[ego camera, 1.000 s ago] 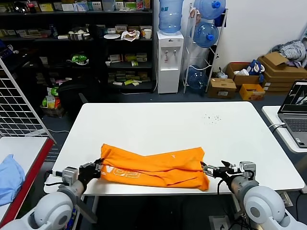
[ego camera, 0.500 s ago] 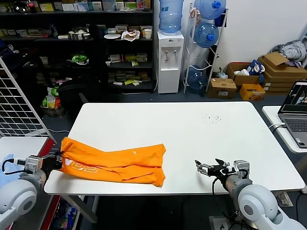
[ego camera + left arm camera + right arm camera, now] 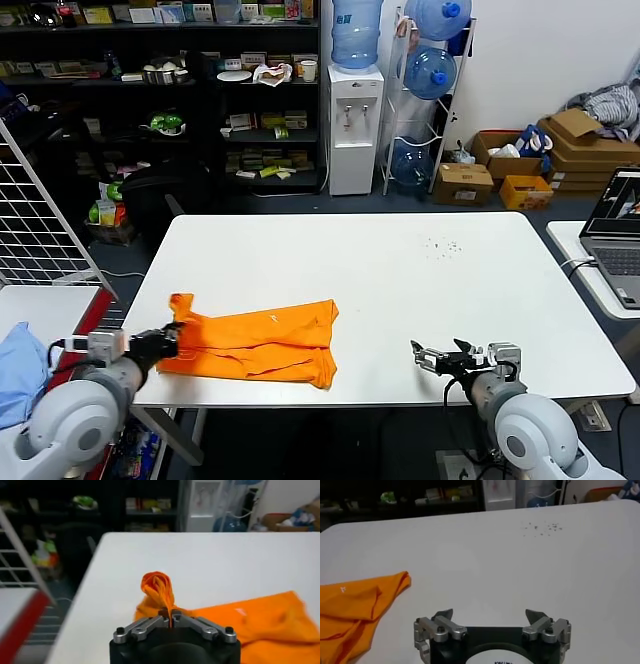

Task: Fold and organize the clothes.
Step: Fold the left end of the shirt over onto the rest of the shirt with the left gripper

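Orange T-shirt (image 3: 262,340): 1, folded into a rumpled band, lying on the white table (image 3: 400,280) at the near left; left end bunched and lifted off the surface, right end flat, well apart from the right gripper. Small white mark on the upper layer.

Left gripper (image 3: 165,342): at the table's near left edge, jaws pinched tight on the shirt's left end; in the left wrist view (image 3: 170,621) a gathered fold of orange fabric standing up from between the fingertips.

Right gripper (image 3: 432,356): near the table's near right edge, just above the surface, jaws spread wide, holding nothing; right wrist view (image 3: 490,616) showing bare tabletop between the fingers and the shirt's right end off to one side.

Light blue cloth (image 3: 20,365): 1, on the side table at far left.

Containers: cardboard boxes (image 3: 560,155), several, on the floor at far right, some open, contents unclear. Water bottles (image 3: 432,70), blue, in a wire rack; 1 more on the white dispenser (image 3: 353,128). Dark shelving (image 3: 160,90), stocked with small packaged goods, too small to identify.

Laptop (image 3: 617,235): 1, open, on the table at right.
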You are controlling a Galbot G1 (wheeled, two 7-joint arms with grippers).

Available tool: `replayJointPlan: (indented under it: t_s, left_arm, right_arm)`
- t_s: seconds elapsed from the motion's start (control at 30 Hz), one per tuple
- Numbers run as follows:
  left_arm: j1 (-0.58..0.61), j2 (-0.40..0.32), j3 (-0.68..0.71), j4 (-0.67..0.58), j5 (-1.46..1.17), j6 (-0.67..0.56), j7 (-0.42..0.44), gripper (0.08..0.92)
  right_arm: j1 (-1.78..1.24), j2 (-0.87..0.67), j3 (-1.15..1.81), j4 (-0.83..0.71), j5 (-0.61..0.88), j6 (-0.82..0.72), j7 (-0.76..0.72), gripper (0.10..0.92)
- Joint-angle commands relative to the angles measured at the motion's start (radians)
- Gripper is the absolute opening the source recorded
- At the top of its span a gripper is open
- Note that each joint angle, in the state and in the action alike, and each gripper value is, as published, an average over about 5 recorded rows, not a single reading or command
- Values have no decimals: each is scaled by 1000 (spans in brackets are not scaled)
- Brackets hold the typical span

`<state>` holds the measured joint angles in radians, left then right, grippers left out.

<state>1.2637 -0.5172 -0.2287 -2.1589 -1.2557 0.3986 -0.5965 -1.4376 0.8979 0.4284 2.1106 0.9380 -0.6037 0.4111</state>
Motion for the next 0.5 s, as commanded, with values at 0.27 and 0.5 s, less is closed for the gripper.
replayJointPlan:
  t_s: [0.27,0.5]
  left_arm:
    - [-485,-353,532,29,-142,16,-168,115]
    - [-488,-382,543,31,-140,14,-190,115]
  right_arm:
    - [-71,59,42,5,-33,-1,13,921]
    - [-57,51,35,2,-28,-1,12,921]
